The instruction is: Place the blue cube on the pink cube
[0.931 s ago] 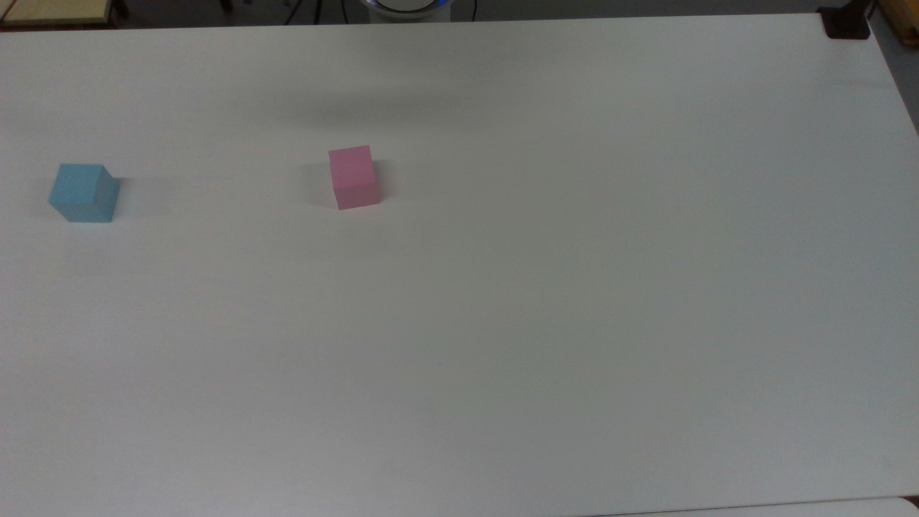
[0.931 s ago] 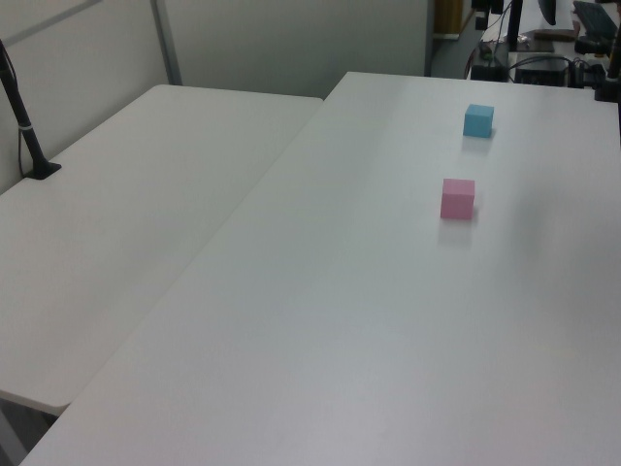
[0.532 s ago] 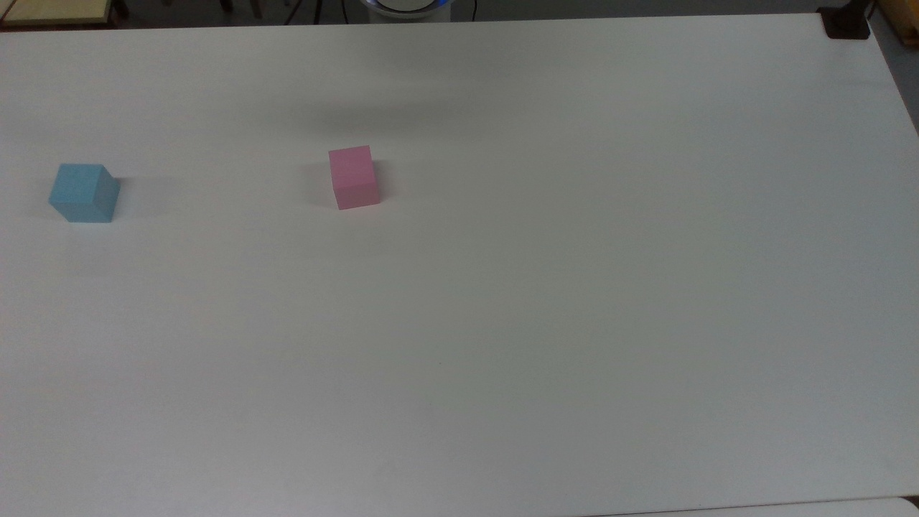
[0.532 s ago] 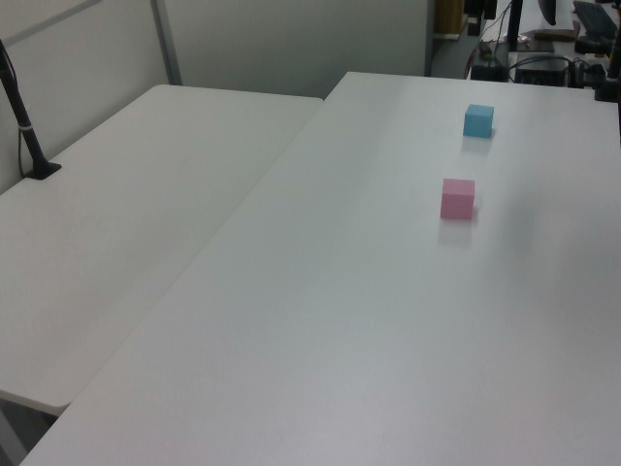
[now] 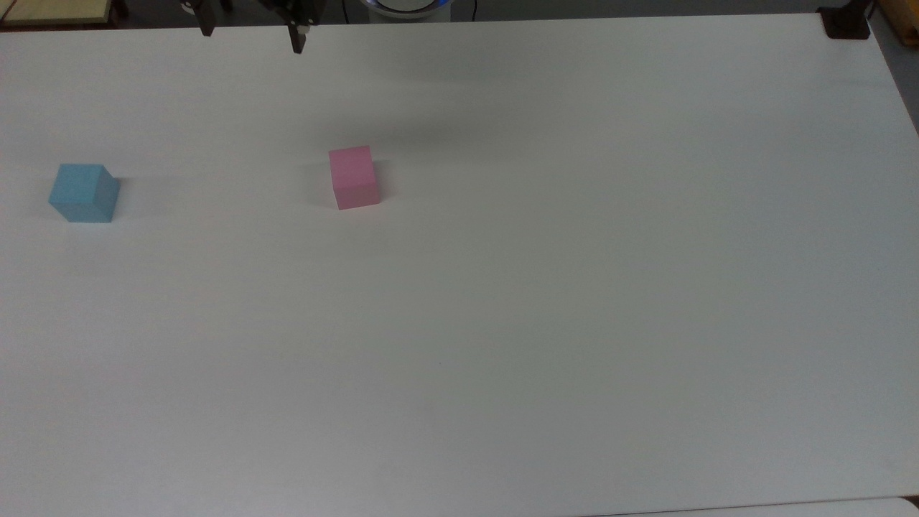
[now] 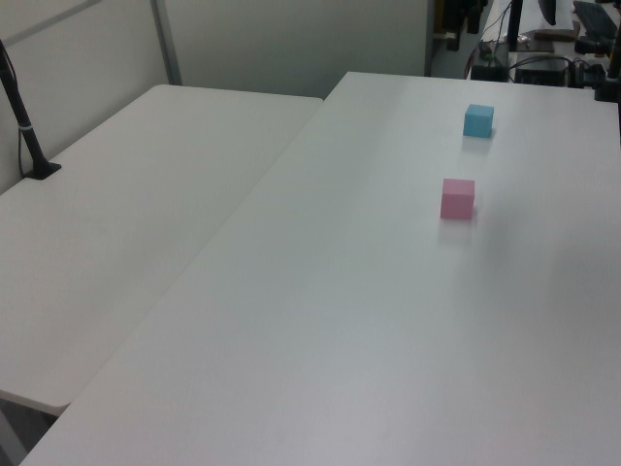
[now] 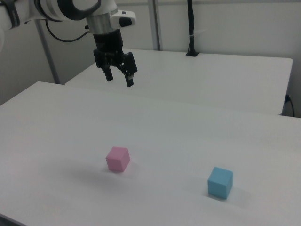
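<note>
The arm [image 7: 70, 7] is reaching in from the right view's upper left, white links bending down into a black wrist section. The gripper [image 7: 119, 79] is hanging high in the air, pointing downward. Its two black fingers [image 7: 129, 77] are standing apart with a clear gap between them, holding nothing. In the top view the gripper [image 5: 251, 39] is showing at the upper edge, left of centre, both finger tips poking down into frame, well spread.
</note>
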Robot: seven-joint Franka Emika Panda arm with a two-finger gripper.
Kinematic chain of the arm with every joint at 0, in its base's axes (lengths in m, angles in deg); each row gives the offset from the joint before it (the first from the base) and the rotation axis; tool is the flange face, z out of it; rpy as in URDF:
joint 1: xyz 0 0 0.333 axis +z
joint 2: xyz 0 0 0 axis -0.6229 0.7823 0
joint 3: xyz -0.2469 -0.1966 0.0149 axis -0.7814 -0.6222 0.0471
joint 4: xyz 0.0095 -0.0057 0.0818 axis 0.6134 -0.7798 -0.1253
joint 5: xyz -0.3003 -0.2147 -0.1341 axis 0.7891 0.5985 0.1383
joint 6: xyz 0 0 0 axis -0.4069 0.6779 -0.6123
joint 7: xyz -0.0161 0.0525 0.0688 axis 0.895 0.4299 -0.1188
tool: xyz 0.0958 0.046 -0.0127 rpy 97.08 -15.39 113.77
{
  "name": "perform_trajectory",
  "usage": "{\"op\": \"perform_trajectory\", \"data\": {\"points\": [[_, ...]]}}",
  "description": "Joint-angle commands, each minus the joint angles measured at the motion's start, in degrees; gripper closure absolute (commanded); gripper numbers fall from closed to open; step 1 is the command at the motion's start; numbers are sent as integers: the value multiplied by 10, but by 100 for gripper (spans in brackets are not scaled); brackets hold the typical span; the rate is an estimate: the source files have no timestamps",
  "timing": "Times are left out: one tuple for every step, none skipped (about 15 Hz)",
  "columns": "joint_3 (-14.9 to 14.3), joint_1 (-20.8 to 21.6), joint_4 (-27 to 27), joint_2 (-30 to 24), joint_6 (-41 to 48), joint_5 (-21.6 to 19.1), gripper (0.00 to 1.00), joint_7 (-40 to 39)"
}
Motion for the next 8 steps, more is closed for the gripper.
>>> {"op": "perform_trajectory", "data": {"points": [[-2,8,-17,-11,-37,-6,0,21],[-2,8,-13,-11,-36,-9,0,22],[-3,8,-12,-13,-33,-10,0,21],[-2,9,-12,-13,-30,-10,0,22],[-2,13,-12,-13,-30,-5,0,22],[-2,14,-12,-13,-31,-4,0,22],[-2,15,-12,-14,-31,-3,0,22],[-3,15,-12,-15,-31,-3,0,22]]}}
